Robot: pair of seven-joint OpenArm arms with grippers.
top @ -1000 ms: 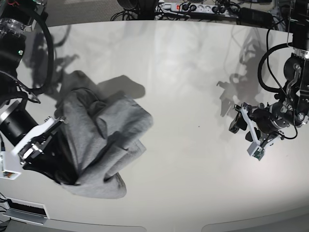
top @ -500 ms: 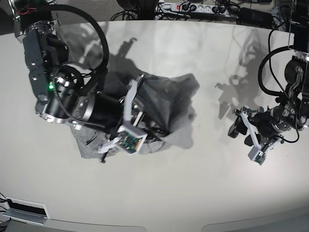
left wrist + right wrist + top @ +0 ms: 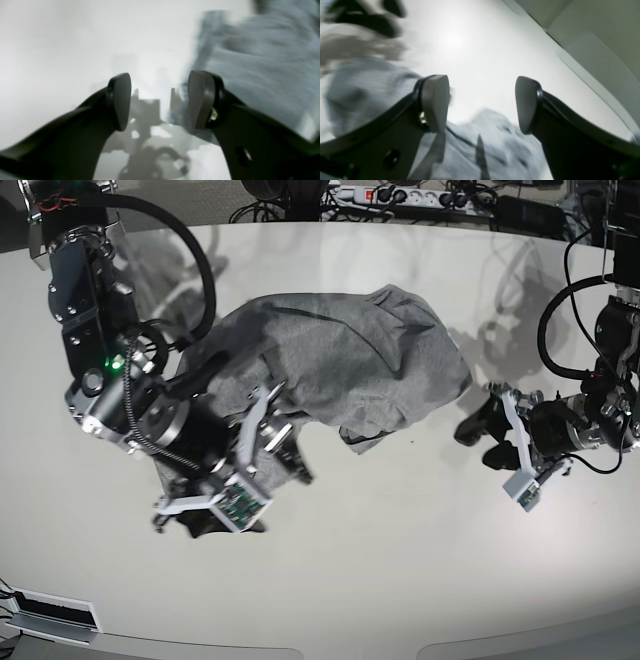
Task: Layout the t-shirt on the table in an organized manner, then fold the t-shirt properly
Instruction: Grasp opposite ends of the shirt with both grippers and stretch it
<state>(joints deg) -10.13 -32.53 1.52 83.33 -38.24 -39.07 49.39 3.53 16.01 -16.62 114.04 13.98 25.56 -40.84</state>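
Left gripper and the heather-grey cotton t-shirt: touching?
Apart. Base view shows bare table between the left gripper and the t-shirt.

The t-shirt (image 3: 340,360) is plain heather grey, no print showing. It lies on a glossy off-white surface (image 3: 400,560). Both arms are black with white brackets; the right gripper (image 3: 268,442) carries black fingers (image 3: 435,102), and a green light glows on its arm.

t-shirt (image 3: 350,355) went from a bunched heap at the table's (image 3: 400,580) left edge to a crumpled sheet thrown rightward across the far middle. right gripper (image 3: 268,442) swung in from the left edge to mid-table; it was clamped on the cloth, now its jaws are apart with nothing between them. left gripper (image 3: 488,425) shifted slightly toward the shirt's right edge.
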